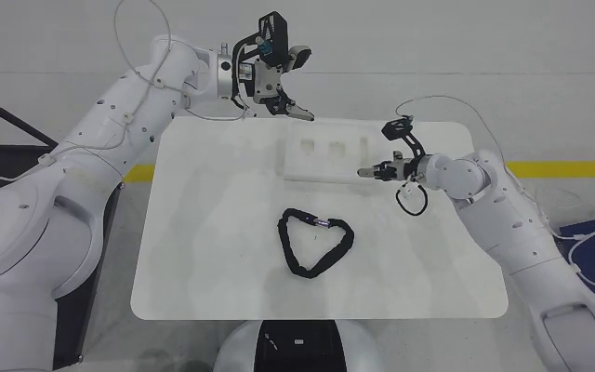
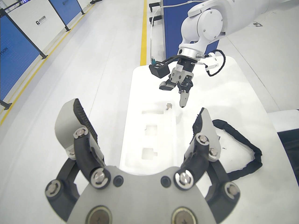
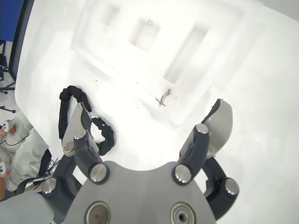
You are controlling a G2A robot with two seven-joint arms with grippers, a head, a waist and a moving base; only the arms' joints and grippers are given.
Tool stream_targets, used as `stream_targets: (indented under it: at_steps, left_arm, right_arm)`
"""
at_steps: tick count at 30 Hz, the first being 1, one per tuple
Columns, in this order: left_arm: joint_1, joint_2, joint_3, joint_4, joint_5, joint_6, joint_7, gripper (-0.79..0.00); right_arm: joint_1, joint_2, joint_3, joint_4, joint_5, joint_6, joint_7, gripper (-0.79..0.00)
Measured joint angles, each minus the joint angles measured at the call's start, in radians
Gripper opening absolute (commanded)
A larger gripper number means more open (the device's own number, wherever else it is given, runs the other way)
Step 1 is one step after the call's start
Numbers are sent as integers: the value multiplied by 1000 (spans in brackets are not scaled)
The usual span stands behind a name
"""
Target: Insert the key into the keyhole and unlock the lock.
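ok so starting from the left: the left gripper [image 1: 296, 110] is hanging up by the far edge of the white worktop [image 1: 204, 232], spread wide with nothing in it, well apart from everything else. Next over is the lock [image 1: 316, 244], a black sleeved cable curled into a heart-ish loop with its metal barrel [image 1: 316, 221] at the far side, lying flat near the middle of the worktop with nothing touching it. Just behind it sits a white foam tray [image 1: 316, 169] with three cut-out pockets [image 1: 333, 146]. The key [image 3: 163, 99] is lying on the tray's rim right beside the long pocket [image 3: 186, 54], at the end toward the right arm. The right gripper [image 1: 367, 172] is over that same end, fingers spread wide, tips near the key but not holding it
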Motion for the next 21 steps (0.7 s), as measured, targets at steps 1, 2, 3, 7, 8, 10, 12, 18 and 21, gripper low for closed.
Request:
stream_targets:
  at_steps: [1, 2, 3, 7, 8, 10, 12, 18, 21]
  left_arm:
    - [0, 0, 0, 0, 0, 0, 0, 0]
    - [0, 0, 0, 0, 0, 0, 0, 0]
    - [0, 0, 0, 0, 0, 0, 0, 0]
    - [0, 0, 0, 0, 0, 0, 0, 0]
    - [0, 0, 0, 0, 0, 0, 0, 0]
    - [0, 0, 0, 0, 0, 0, 0, 0]
    - [0, 0, 0, 0, 0, 0, 0, 0]
    - [0, 0, 0, 0, 0, 0, 0, 0]
    - [0, 0, 0, 0, 0, 0, 0, 0]
  right_arm:
    - [3, -4, -5, 7, 10, -1, 7, 0]
    - [6, -7, -8, 13, 24, -12, 14, 0]
    - [7, -9, -9, 15, 29, -20, 16, 0]
    - [7, -8, -9, 15, 30, -21, 16, 0]
    - [7, -8, -9, 15, 30, -21, 16, 0]
    - [7, -8, -9, 15, 30, -21, 16, 0]
    - [7, -8, -9, 15, 30, -21, 16, 0]
    - [2, -8, -7, 10, 30, -19, 9, 0]
    - [-13, -9, 1, -15, 24, 29, -9, 0]
